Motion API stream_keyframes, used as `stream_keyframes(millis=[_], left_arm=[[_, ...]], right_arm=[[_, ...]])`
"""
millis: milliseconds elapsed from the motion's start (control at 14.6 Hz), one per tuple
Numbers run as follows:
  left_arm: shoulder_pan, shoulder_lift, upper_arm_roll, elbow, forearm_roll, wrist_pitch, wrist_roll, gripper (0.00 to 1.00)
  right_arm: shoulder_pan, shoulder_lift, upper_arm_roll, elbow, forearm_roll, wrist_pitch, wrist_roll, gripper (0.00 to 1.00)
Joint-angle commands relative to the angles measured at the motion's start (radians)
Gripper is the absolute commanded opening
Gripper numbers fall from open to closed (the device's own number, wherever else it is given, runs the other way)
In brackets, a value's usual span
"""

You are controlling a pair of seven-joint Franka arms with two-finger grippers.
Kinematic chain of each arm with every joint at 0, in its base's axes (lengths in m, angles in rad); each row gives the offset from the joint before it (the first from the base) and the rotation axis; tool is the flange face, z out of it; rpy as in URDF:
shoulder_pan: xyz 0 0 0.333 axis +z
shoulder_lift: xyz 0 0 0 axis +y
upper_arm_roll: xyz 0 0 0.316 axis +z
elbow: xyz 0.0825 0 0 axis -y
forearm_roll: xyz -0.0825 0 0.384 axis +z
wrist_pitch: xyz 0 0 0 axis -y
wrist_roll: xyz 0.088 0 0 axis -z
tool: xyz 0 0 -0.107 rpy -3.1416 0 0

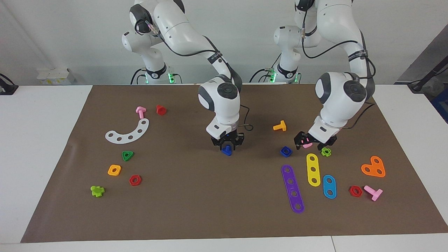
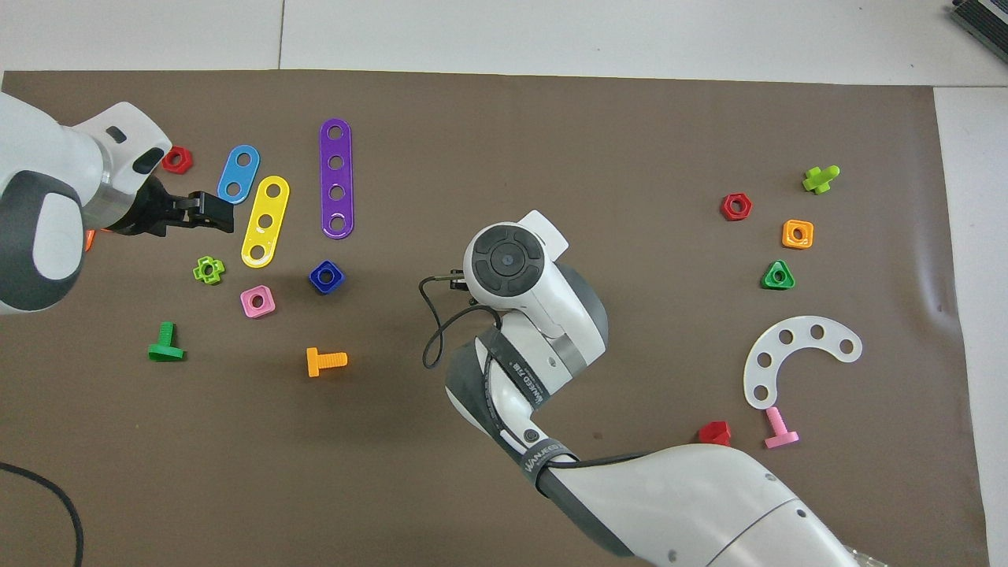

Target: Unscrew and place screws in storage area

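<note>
The screw (image 1: 227,150), a small dark-blue toy bolt, sits low over the middle of the mat with my right gripper (image 1: 227,146) closing on it. In the overhead view the right arm's wrist hides both. The dark-blue square nut (image 1: 286,151) (image 2: 326,276) lies loose on the mat, toward the left arm's end. My left gripper (image 1: 314,142) (image 2: 213,213) hangs open well above the mat and holds nothing. No marked storage area shows in either view.
Near the left gripper lie a green nut (image 1: 326,151), yellow (image 1: 313,169), purple (image 1: 292,189) and light-blue (image 1: 329,186) plates and an orange bolt (image 1: 279,126). A white arc plate (image 1: 127,132) and several nuts and bolts lie toward the right arm's end.
</note>
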Motion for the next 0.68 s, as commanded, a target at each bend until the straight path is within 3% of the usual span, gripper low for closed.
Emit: stream_keyframes(millis=[0,68,410,615], left_arm=[[0.005,-0.048,0.011,0.026,0.056,-0.096,0.011,1.00],[0.005,-0.049,0.010,0.063,0.087,-0.147,0.008,1.00],[-0.003,-0.054,0.013,0.201,0.097,-0.340,0.000,1.00],[-0.006,-0.074,0.008,0.261,0.092,-0.420,-0.001,1.00]], right_arm=[[0.005,-0.002,-0.004,-0.013,-0.019,0.015,0.004,0.09],[0.005,-0.002,-0.004,-0.013,-0.019,0.011,0.005,0.00],[-0.020,-0.012,-0.010,0.040,-0.019,-0.072,0.005,0.00],[-0.130,-0.137,-0.013,0.001,-0.018,-0.112,-0.060,0.00]])
